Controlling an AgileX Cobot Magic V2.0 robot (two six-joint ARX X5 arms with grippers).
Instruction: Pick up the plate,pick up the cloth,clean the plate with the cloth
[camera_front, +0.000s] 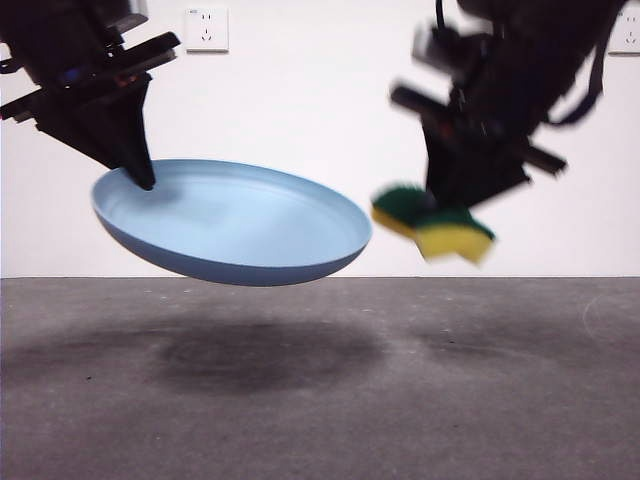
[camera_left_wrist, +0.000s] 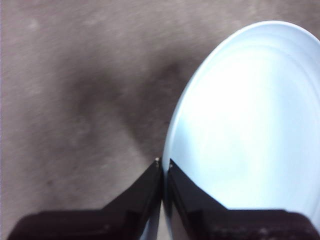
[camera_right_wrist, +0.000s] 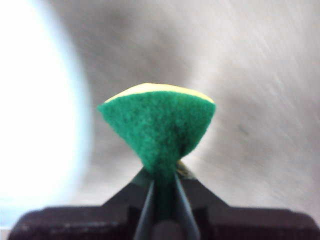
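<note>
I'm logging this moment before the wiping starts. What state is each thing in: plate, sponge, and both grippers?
plate: lifted clear of the table, tilted, held by its rim.
sponge: in the air beside the plate, not touching it, squeezed between the jaws, green side up.
left gripper: shut on the plate's rim.
right gripper: shut on the sponge.

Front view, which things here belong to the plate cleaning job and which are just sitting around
Part of the job:
- the plate, held off the table by its rim in the left gripper
- the cloth, really a yellow and green sponge, pinched in the right gripper, beside the plate

Just there:
- the grey table
- two wall sockets
</note>
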